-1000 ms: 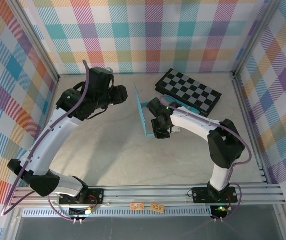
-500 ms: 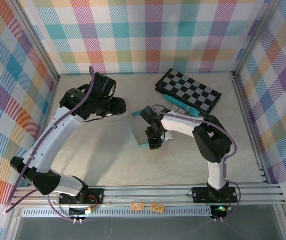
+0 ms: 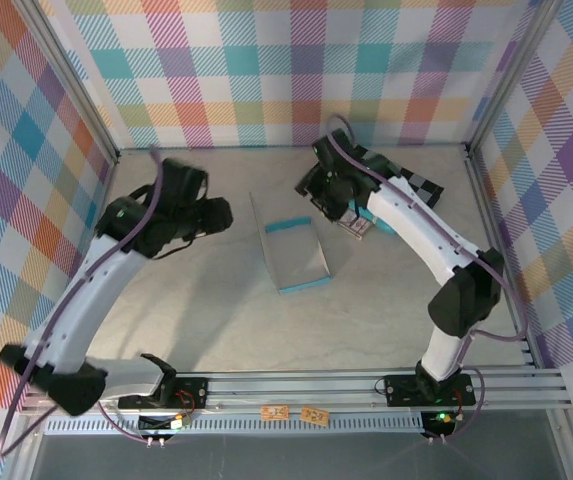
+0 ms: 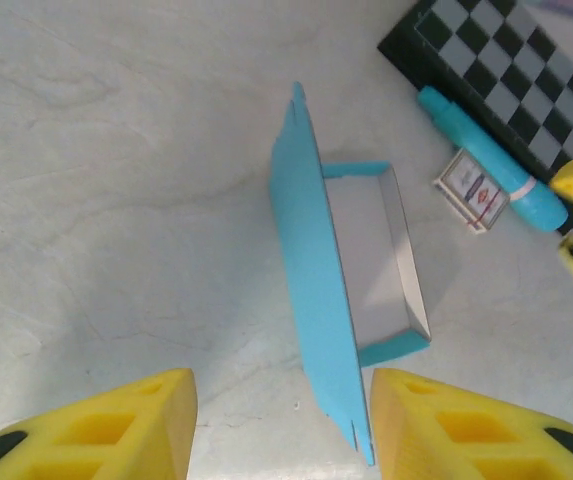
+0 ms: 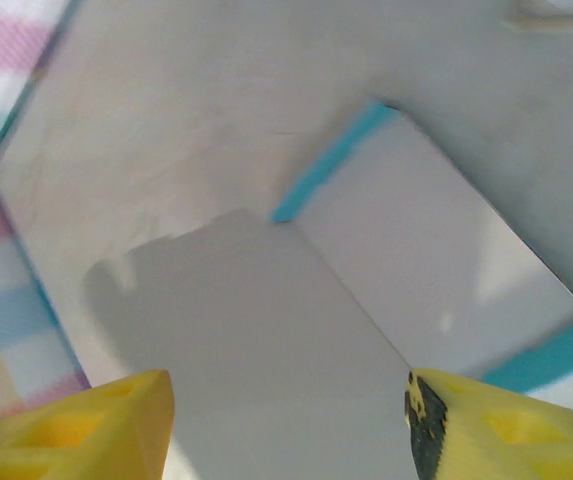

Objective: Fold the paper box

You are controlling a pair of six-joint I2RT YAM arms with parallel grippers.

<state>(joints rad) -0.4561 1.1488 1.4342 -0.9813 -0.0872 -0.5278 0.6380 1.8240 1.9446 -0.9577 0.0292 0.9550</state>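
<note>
Paper box sits on desk beside checkerboard, tray walls up and lid flap upright on the side away from it. Left end effector and right end effector are both spread and empty. Step appears to be lid closing; next move calls for tipping the flap toward the checkerboard.

In the top view the left arm climbs from its base at seven o'clock, bows out toward nine and bends inward near ten. The left gripper points toward three o'clock, its yellow fingers parted and gripping nothing. The right arm rises from five o'clock, elbows at four and stretches to one o'clock. There the right gripper hangs with its fingers spread wide, empty.
</note>
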